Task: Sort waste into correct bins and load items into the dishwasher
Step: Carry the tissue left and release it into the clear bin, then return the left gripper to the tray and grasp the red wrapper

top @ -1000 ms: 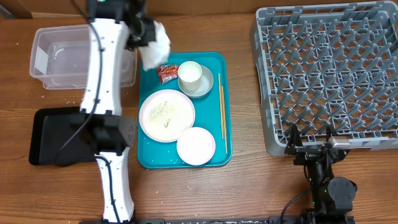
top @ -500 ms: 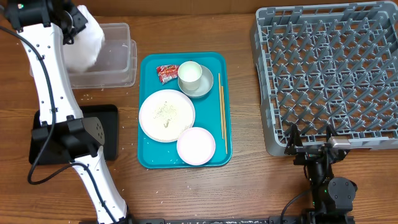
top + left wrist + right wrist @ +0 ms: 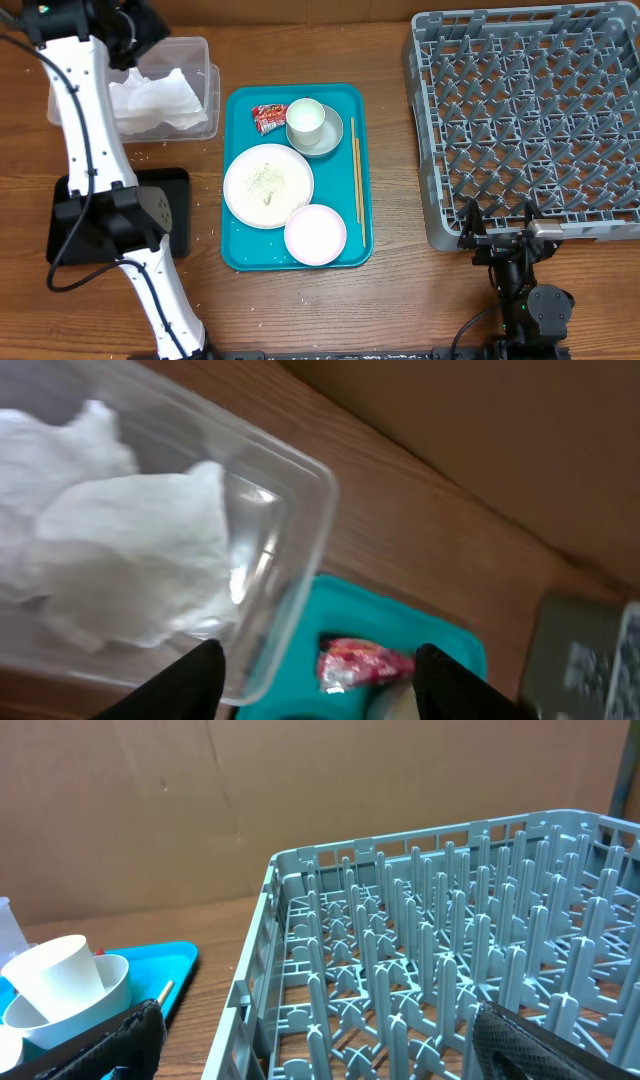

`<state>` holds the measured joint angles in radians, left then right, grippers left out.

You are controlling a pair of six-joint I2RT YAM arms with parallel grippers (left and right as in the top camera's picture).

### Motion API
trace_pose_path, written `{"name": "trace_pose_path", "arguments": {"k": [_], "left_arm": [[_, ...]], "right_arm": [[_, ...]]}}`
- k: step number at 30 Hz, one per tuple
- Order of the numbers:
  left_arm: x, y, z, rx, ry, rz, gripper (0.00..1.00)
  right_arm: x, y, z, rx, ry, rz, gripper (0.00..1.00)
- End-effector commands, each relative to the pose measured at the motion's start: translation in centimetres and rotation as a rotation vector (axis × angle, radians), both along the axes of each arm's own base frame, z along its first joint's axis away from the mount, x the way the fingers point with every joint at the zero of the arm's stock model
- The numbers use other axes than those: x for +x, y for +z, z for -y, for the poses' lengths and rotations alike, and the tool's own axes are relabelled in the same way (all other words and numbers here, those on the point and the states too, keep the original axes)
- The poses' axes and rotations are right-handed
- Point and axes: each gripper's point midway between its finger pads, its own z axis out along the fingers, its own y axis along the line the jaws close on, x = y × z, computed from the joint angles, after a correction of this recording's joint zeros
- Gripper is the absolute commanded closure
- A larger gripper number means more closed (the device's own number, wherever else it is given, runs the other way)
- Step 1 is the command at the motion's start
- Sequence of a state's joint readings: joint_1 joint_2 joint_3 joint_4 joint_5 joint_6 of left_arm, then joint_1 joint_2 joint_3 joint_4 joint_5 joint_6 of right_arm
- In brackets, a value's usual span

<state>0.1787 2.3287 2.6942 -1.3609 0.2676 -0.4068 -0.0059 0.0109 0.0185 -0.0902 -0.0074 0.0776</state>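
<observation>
The crumpled white napkin (image 3: 150,92) lies inside the clear tub (image 3: 196,48). My left gripper (image 3: 145,38) hangs above the tub's back edge, open, with nothing between its fingers (image 3: 205,678). The left wrist view shows the napkin (image 3: 120,550) in the tub (image 3: 300,490) and the red wrapper (image 3: 362,663) on the teal tray. On that tray also sit a rice-strewn plate (image 3: 268,185), a small plate (image 3: 315,235), a cup (image 3: 305,120) in a saucer bowl (image 3: 332,138) and chopsticks (image 3: 356,180). My right gripper (image 3: 500,235) stands open by the front left edge of the grey dish rack (image 3: 530,120).
The black tray (image 3: 178,215) lies left of the teal tray (image 3: 240,255), partly under my left arm's base. Rice grains are scattered on the wood around the tub and the black tray. The rack (image 3: 430,950) fills the right wrist view, with the cup (image 3: 55,978) at its left.
My left gripper carried the napkin left from above the teal tray to over the clear tub, then opened. The napkin now lies in the tub. The right arm has not moved.
</observation>
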Motion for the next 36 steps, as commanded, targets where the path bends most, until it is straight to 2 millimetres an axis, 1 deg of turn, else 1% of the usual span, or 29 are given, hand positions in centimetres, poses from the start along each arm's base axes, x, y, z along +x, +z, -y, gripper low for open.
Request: {"name": "trace_pose_path", "arguments": {"k": [1, 3, 4, 5, 7, 8, 11, 13, 15, 16, 17, 20, 26, 32, 34, 36], "left_arm": [[0.1, -0.7, 6.5, -0.002, -0.263, 0.018, 0.43], [-0.3, -1.1, 9.0, 0.026, -0.349, 0.01, 0.44], [-0.5, -1.7, 10.2, 0.062, -0.385, -0.005, 0.42], [-0.6, -2.4, 10.7, 0.105, -0.391, -0.025, 0.42], [-0.6, -4.0, 10.9, 0.201, -0.378, -0.069, 0.42], [-0.6, -4.7, 11.1, 0.231, -0.379, -0.084, 0.39], [-0.7, -6.9, 12.8, 0.263, -0.482, -0.103, 0.32], [-0.8, -8.6, 13.6, 0.286, -0.547, -0.12, 0.29], [-0.9, -10.1, 13.9, 0.299, -0.581, -0.14, 0.29], [-0.8, -11.5, 13.9, 0.304, -0.584, -0.159, 0.29], [-0.8, -12.4, 13.9, 0.3, -0.585, -0.171, 0.3], [-0.5, -14.8, 13.9, 0.307, -0.614, -0.197, 0.31], [-0.3, -19.3, 14.0, 0.356, -0.772, -0.228, 0.31], [0.4, -20.9, 14.0, 0.379, -0.812, -0.213, 0.31], [0.4, -21.5, 14.0, 0.374, -0.814, -0.218, 0.31], [0.1, -22.1, 14.0, 0.37, -0.819, -0.235, 0.34]], "right_arm": [[0.0, -0.2, 0.1, -0.004, -0.006, 0.003, 0.0], [0.0, -0.2, 0.1, -0.004, -0.006, 0.003, 0.0], [0.0, -0.2, 0.1, -0.004, -0.006, 0.003, 0.0], [0.0, -0.2, 0.1, -0.004, -0.006, 0.003, 0.0], [0.0, -0.2, 0.1, -0.004, -0.006, 0.003, 0.0], [0.0, -0.2, 0.1, -0.004, -0.006, 0.003, 0.0], [0.0, -0.2, 0.1, -0.004, -0.006, 0.003, 0.0], [0.0, -0.2, 0.1, -0.004, -0.006, 0.003, 0.0], [0.0, -0.2, 0.1, -0.004, -0.006, 0.003, 0.0], [0.0, -0.2, 0.1, -0.004, -0.006, 0.003, 0.0], [0.0, -0.2, 0.1, -0.004, -0.006, 0.003, 0.0], [0.0, -0.2, 0.1, -0.004, -0.006, 0.003, 0.0], [0.0, -0.2, 0.1, -0.004, -0.006, 0.003, 0.0], [0.0, -0.2, 0.1, -0.004, -0.006, 0.003, 0.0], [0.0, -0.2, 0.1, -0.004, -0.006, 0.003, 0.0], [0.0, -0.2, 0.1, -0.004, -0.006, 0.003, 0.0]]}}
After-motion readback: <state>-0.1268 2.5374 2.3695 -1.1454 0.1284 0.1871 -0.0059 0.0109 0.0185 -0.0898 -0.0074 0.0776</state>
